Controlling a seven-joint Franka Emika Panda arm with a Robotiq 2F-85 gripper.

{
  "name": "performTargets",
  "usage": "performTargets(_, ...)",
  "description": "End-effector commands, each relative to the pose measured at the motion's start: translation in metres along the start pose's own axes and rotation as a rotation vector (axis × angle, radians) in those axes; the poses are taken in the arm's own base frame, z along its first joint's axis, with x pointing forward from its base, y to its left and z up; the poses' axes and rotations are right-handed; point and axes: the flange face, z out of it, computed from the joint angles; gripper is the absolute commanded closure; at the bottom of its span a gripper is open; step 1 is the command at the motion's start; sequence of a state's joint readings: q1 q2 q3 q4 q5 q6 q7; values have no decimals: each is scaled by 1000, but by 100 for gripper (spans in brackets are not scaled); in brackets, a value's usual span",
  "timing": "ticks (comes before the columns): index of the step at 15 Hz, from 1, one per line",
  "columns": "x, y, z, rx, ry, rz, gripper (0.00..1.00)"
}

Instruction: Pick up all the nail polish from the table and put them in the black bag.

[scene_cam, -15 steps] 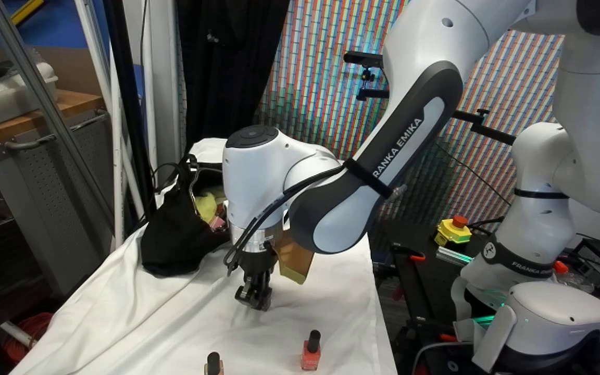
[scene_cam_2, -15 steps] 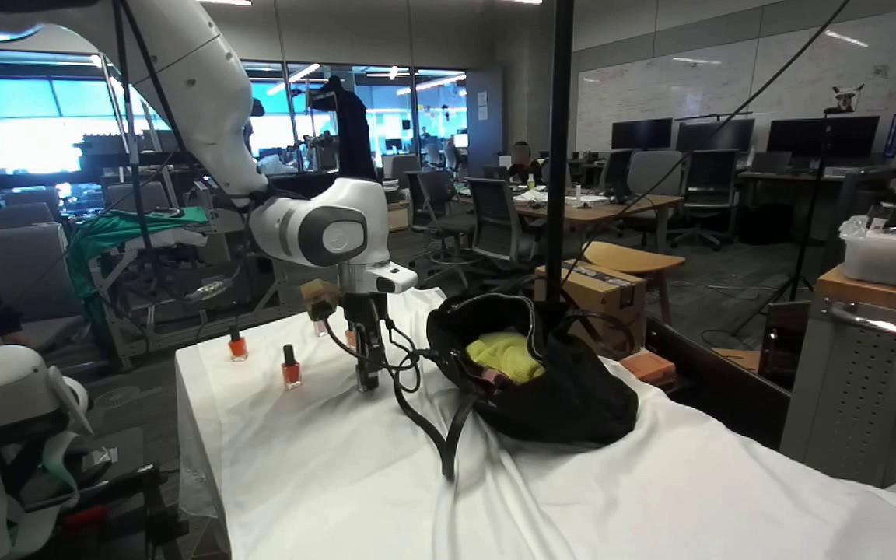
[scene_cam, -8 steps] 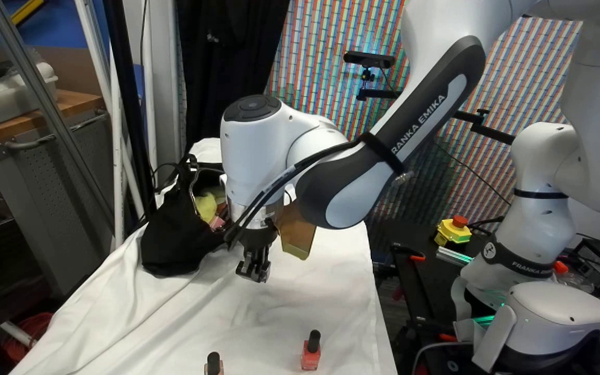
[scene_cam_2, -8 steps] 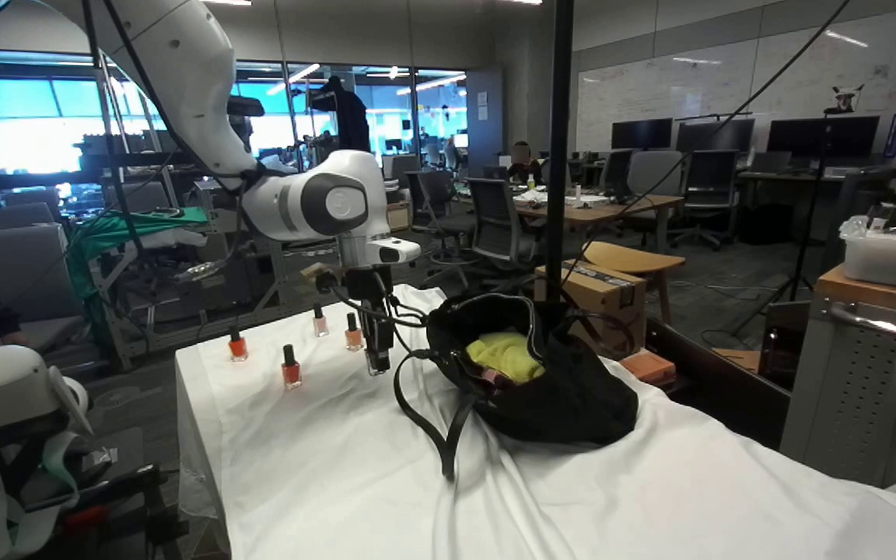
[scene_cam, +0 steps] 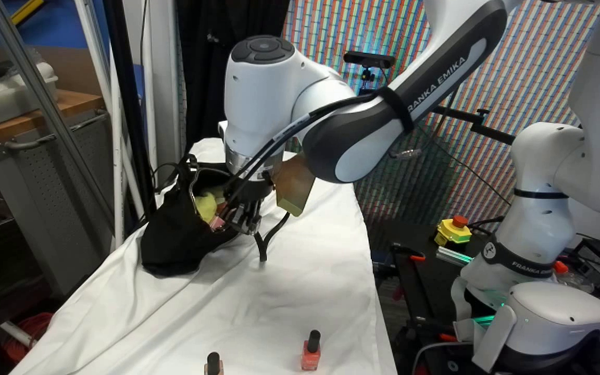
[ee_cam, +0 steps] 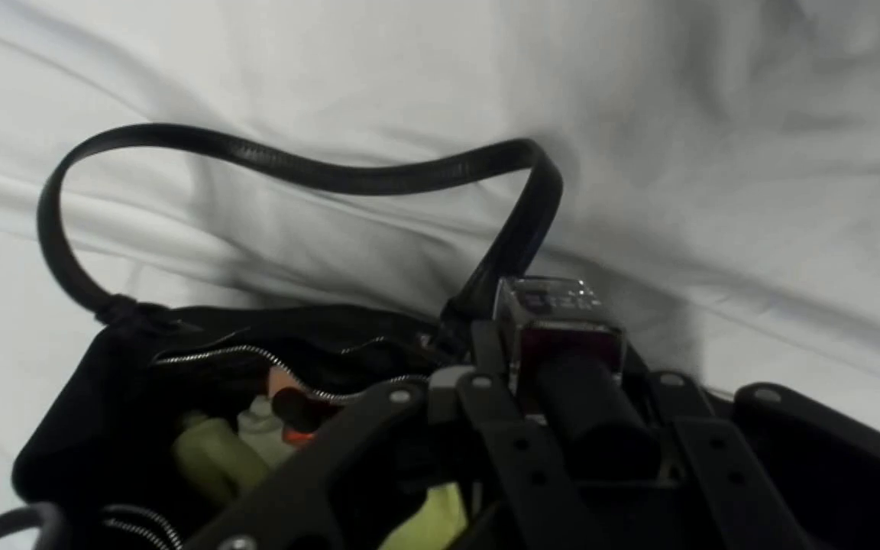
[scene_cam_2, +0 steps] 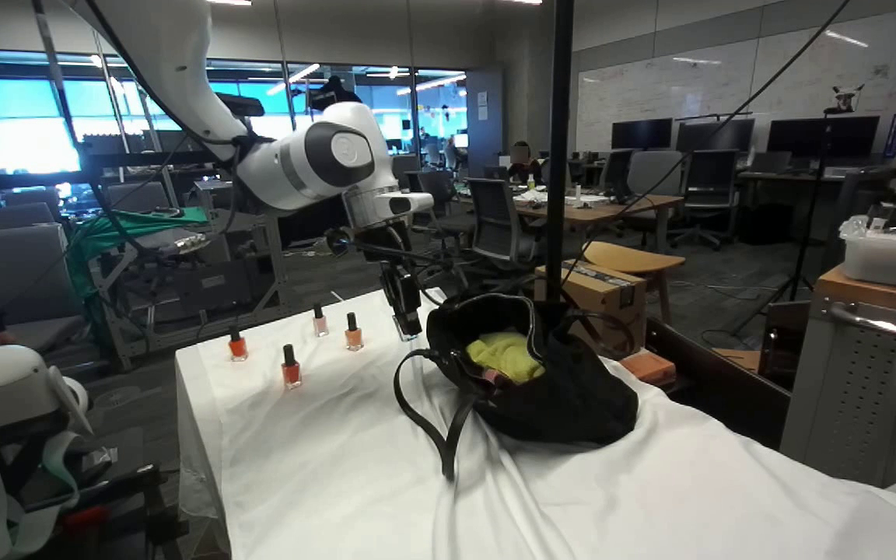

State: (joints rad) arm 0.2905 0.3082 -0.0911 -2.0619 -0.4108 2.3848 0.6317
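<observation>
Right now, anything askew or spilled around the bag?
No visible spill. One oddity: a loop handle flops outside the black bag, over the white cloth, near the gripper in the wrist view; it might snag. Four nail polish bottles stand upright on the cloth.

In an exterior view my forearm (scene_cam: 438, 83) reads RANKA EMIKA, the start hidden by a black strap (scene_cam: 396, 109); beyond the long edge of the table (scene_cam: 300, 291), a dark band (scene_cam: 517, 265) reads FRANKA, its second word curving away. Print on the bottle (ee_cam: 570, 344) I hold is too blurred to read.
</observation>
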Motion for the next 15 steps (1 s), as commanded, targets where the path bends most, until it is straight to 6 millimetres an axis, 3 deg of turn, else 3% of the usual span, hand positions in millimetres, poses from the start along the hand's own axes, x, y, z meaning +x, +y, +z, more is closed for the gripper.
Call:
performTargets(1, 22, 20, -16, -31, 66, 21, 84)
performTargets(8, 64, 40, -8, -37, 145, 40, 84)
performTargets(15, 81, 32, 14, 9, 144, 50, 84)
